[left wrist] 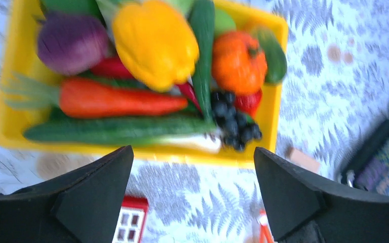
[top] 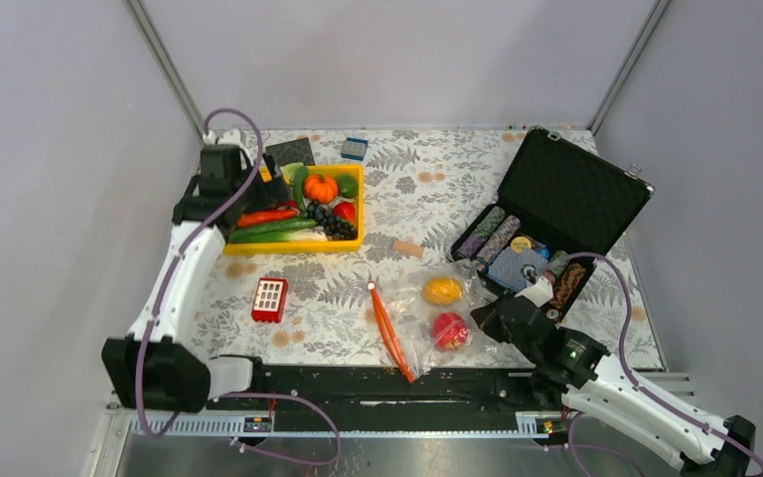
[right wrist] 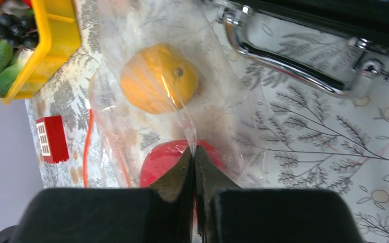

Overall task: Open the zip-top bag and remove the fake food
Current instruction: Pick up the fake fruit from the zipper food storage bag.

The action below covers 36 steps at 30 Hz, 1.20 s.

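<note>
The clear zip-top bag (top: 427,323) lies on the fern-print cloth near the front, its orange zip strip (top: 389,330) at its left. Inside are a yellow-orange round fruit (top: 442,290) and a red apple (top: 449,330). My right gripper (top: 484,316) is shut on a fold of the bag's plastic (right wrist: 193,147) at its right end, above the apple (right wrist: 157,159); the fruit (right wrist: 157,83) lies beyond. My left gripper (top: 258,189) is open and empty over the left end of the yellow tray (top: 361,214). The left wrist view shows its fingers (left wrist: 96,187) wide apart above the cloth, in front of the tray's yellow pepper (left wrist: 152,43), carrot (left wrist: 116,101), pumpkin (left wrist: 238,61) and purple onion (left wrist: 71,40).
An open black case (top: 566,204) with poker chip rolls stands at the right, close to the bag. A red-and-white block (top: 269,299) lies left of the bag. A small tan block (top: 408,248) lies mid-table. A dark pad (top: 290,151) and blue block (top: 354,148) lie at the back.
</note>
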Each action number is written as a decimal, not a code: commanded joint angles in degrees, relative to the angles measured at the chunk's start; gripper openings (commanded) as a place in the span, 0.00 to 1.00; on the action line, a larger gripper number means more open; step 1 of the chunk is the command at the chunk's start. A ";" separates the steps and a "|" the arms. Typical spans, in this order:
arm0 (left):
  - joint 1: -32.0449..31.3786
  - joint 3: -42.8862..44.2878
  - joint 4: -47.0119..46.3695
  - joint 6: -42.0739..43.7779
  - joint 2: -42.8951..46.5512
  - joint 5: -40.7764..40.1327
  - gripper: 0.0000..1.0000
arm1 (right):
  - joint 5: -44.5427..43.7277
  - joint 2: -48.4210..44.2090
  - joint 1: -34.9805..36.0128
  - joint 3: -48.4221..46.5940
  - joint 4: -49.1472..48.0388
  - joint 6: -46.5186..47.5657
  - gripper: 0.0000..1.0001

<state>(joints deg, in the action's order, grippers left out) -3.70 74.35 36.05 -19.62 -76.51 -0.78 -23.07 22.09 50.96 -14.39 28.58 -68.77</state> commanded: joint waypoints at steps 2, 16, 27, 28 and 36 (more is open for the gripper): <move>-6.08 -18.15 -5.35 -9.96 13.00 6.75 0.90 | 0.15 9.72 0.15 -8.67 -7.90 7.17 0.00; -20.86 -36.57 -7.28 -23.36 29.36 2.36 0.85 | -8.37 14.81 0.00 -19.38 -4.85 18.80 0.00; -40.45 -42.52 -17.68 -30.36 25.20 -2.32 0.66 | -6.04 8.23 0.02 -6.69 -3.00 8.64 0.00; -42.31 -42.42 -17.57 -30.66 24.24 -3.20 0.65 | -5.71 8.08 0.02 -6.22 -3.00 8.36 0.00; -49.43 -47.34 -16.79 -36.87 22.46 -7.85 0.56 | -4.55 8.29 0.02 -5.31 -2.99 7.70 0.00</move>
<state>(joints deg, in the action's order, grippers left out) -51.92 30.17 22.00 -52.16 -54.70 -4.89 -27.33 30.57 50.96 -20.05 25.85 -59.57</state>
